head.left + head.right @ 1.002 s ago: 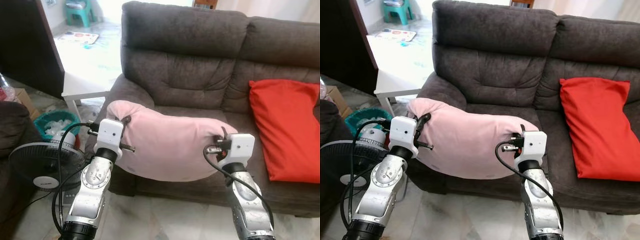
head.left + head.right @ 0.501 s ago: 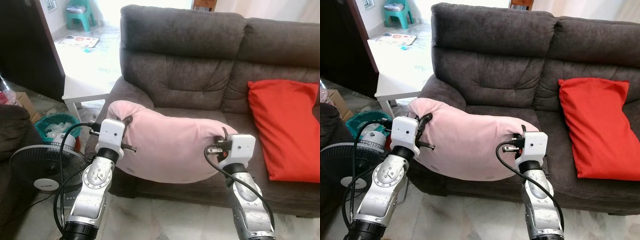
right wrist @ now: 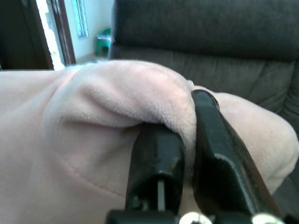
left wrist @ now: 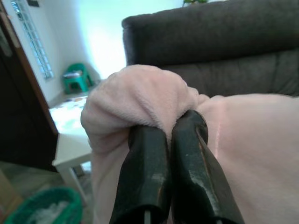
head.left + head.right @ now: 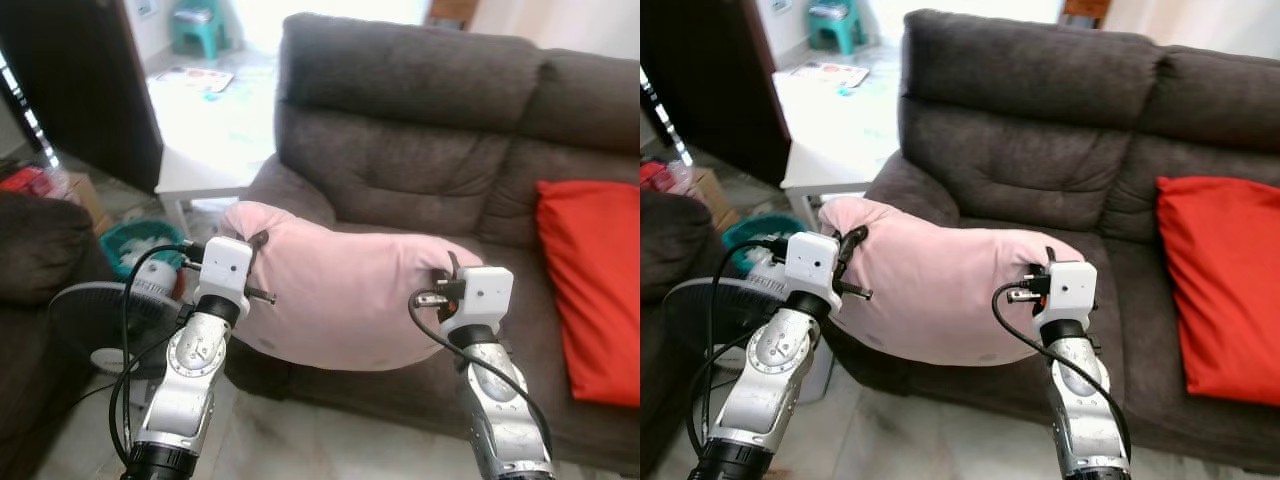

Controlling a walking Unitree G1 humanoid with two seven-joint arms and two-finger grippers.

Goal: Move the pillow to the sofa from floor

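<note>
I hold the soft pink plush pillow in front of the dark grey fabric sofa. My left gripper pinches one end. My right gripper is clamped on the other.

- The pink pillow, held up off the floor between both arms, spans the gap before the sofa's front edge and blocks a straight reach to the seat at 12 o'clock.
- The sofa seat behind the pillow lies bare up to the backrest.
- A red cushion fills the seat at 2 o'clock.
- The sofa armrest rises at 11 o'clock, just beside the pillow's end.
- A fan and a green basket crowd the floor at 9 to 10 o'clock, near the left arm.
- A white table stands beyond them at 11 o'clock.
</note>
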